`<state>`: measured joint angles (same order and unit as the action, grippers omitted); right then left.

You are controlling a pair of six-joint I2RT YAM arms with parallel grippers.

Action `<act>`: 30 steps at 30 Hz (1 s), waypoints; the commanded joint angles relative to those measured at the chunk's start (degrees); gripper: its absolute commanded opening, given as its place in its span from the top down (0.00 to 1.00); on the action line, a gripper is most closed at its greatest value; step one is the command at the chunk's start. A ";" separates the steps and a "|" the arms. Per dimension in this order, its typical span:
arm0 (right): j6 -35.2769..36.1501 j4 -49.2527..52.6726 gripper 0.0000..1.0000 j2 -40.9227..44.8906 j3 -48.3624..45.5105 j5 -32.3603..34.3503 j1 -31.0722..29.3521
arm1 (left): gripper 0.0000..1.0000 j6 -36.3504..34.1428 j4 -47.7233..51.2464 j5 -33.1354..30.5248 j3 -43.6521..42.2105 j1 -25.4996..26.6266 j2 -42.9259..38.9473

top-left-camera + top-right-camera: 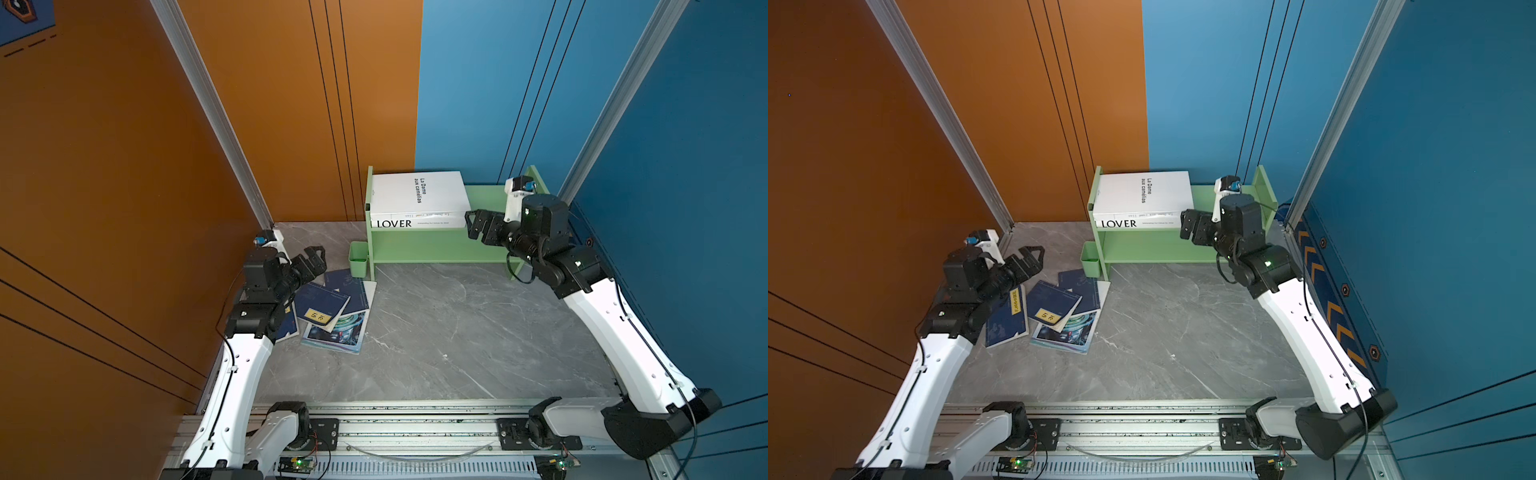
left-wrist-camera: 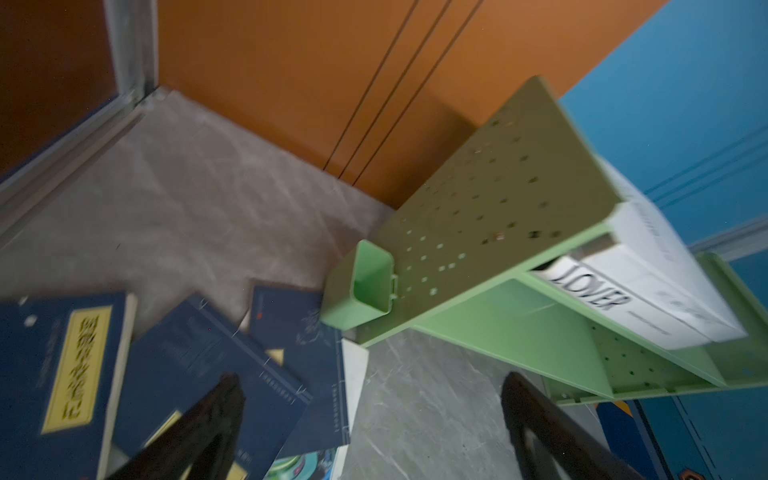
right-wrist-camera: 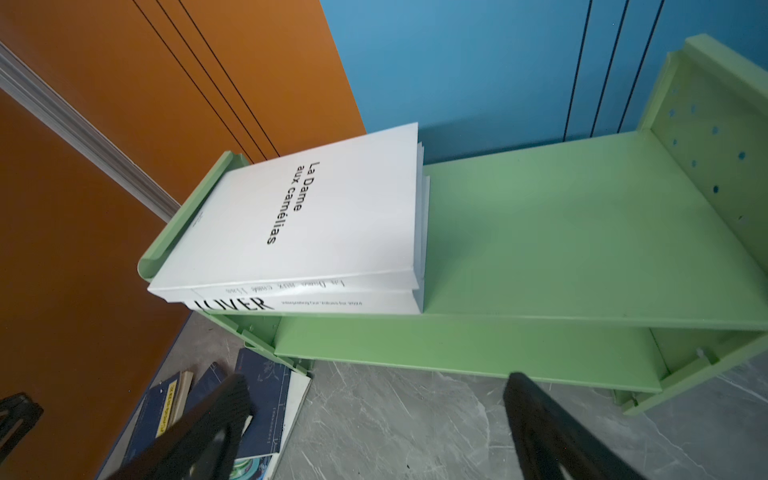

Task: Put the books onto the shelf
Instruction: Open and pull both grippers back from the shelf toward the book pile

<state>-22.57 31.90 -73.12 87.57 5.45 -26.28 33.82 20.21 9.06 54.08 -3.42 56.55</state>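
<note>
Both your grippers are empty. The left gripper (image 1: 313, 259) hangs with its jaws wide apart near the far side of the heap. The right gripper (image 1: 471, 226) has its jaws apart too, with nothing between them, just beside the right end of the two white books (image 1: 415, 193). These lie flat, one on the other, on the upper tier of the shelf (image 1: 488, 199), against its left side panel. They look thick, stiff and heavy, and I think they need nothing more. What remains is on the table (image 1: 457, 332), near the shelf's left foot and the green cup (image 1: 358, 258). There the thin navy books (image 1: 322, 301) with yellow labels overlap in a loose fan, and the teal magazine (image 1: 338, 332) lies partly under them. I judge these light and bendable, with smooth covers that may slide on each other, so a pinch from straight above will find little to hold. It is better to take the top navy book at a free edge that overhangs its neighbour, close to the spine where it is stiffest. The magazine looks glossy and floppy, so expect it to sag if you hold it by one corner.
</note>
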 commanded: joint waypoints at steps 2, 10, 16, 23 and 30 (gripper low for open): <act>-4.70 -3.33 0.01 5.42 -10.72 4.52 -3.16 | 0.02 5.49 0.53 2.48 -5.43 -3.34 4.94; -16.71 -13.69 0.00 9.61 -28.90 0.31 -5.31 | 0.02 7.05 -13.05 1.87 -6.44 -5.51 20.72; -21.94 -17.14 0.00 7.85 -35.51 1.53 -8.45 | 0.02 9.53 -19.43 4.68 0.50 -5.55 35.29; -22.84 -22.85 0.00 1.02 -35.80 0.30 -10.28 | 0.00 12.84 -23.08 6.86 9.72 -3.34 48.76; -22.65 -24.62 0.02 -8.57 -30.87 -2.95 -11.93 | 0.07 9.90 -19.49 8.19 19.84 -1.70 59.01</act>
<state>-44.64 9.39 -79.70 53.41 4.10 -37.60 45.23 -1.13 15.68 70.96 -5.67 112.73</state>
